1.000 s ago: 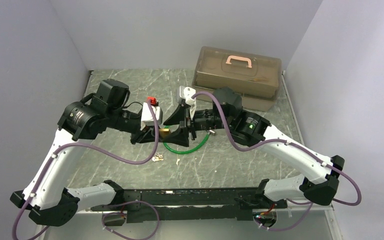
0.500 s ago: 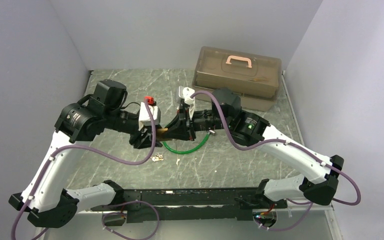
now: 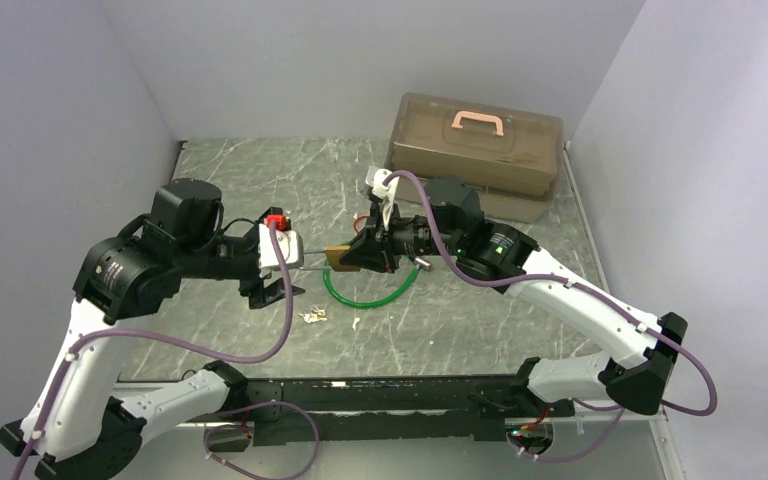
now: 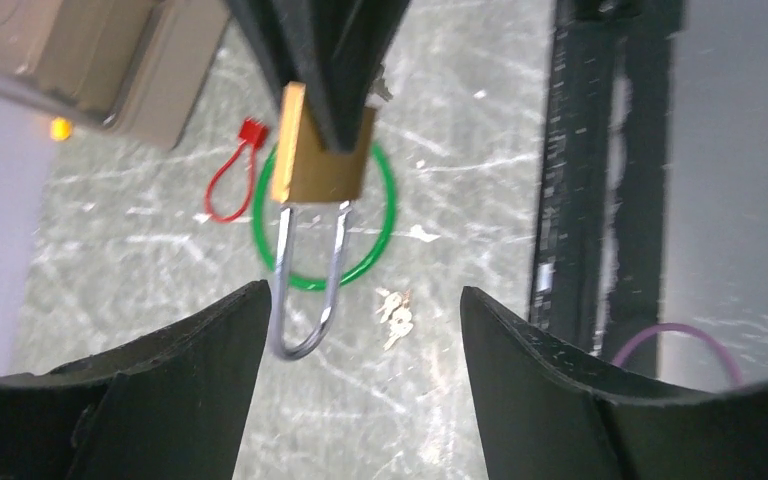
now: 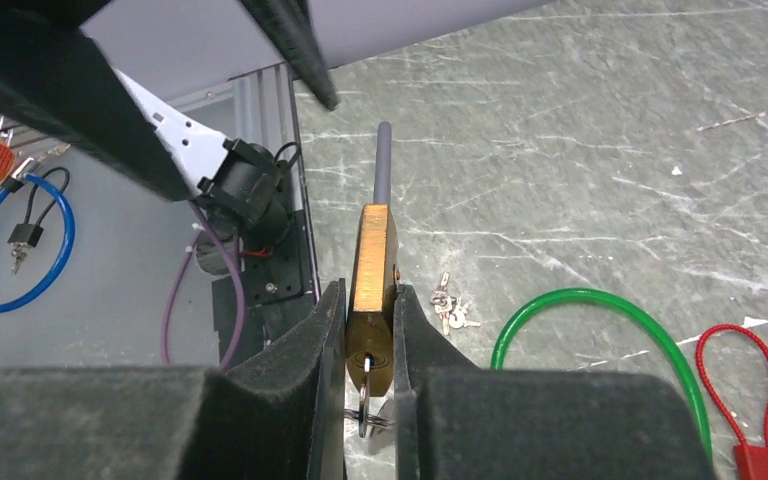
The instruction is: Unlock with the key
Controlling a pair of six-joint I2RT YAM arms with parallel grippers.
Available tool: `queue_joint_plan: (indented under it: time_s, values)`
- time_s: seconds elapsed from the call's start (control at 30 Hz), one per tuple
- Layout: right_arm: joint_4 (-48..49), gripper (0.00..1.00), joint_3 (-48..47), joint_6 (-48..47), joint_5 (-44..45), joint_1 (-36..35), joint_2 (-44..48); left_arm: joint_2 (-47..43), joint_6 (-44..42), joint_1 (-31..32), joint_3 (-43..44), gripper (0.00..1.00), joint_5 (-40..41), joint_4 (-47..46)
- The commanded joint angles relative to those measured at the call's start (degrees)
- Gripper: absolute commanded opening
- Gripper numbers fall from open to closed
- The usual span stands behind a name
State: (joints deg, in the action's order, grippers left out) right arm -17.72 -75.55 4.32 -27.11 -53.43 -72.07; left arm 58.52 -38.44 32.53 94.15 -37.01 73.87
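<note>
Held off the table between the two arms: a rectangular brass padlock (image 3: 338, 256) with a smooth, U-shaped steel shackle, pinched flat across its body by the matte black pads of the right gripper (image 3: 365, 254), closed firmly on it. From the right wrist, reads as a narrow golden slab on edge between two blocky fingers, with a small metal ring at its near end. Hard to tell whether a key sits in the keyhole there. Points its shackle toward the left gripper (image 3: 282, 272), spread wide with nothing in its grasp. In the left wrist view, hangs the shackle's bend into the gap between the curved black fingers (image 4: 190, 380), closer to one of them, contact not discernible. Below, on the grey-green marbled tabletop (image 3: 250, 170): a thin glossy green cable loop (image 3: 360, 298), a small bunch of silvery keys (image 3: 313, 316) just outside it on the near side, and a slim red wire loop (image 4: 222, 190) with a square red tag just beside the green one. At the far right of the table, a translucent smoky-brown plastic box (image 3: 475, 150) with rounded corners and a pink handle on its closed lid. Contents too hazy to make out.
</note>
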Motion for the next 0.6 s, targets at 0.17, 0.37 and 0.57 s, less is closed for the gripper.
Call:
queue_joint_plan:
  time_s: [0.17,0.37,0.57]
  values:
    - [5.8,0.0,-2.3,1.0,-1.8,-0.2,2.2,-5.3,-5.1,-0.3,-10.6,0.76,13.9,-13.5]
    - [6.3,0.0,-1.9,1.0,-3.5,-0.2,2.5,-3.9,-11.4,-0.4,-15.1,0.75,13.0,-8.9]
    - [7.4,0.0,-0.3,2.3,-3.4,0.1,3.0,-2.1,-16.6,-0.5,-17.1,0.61,12.7,-7.4]
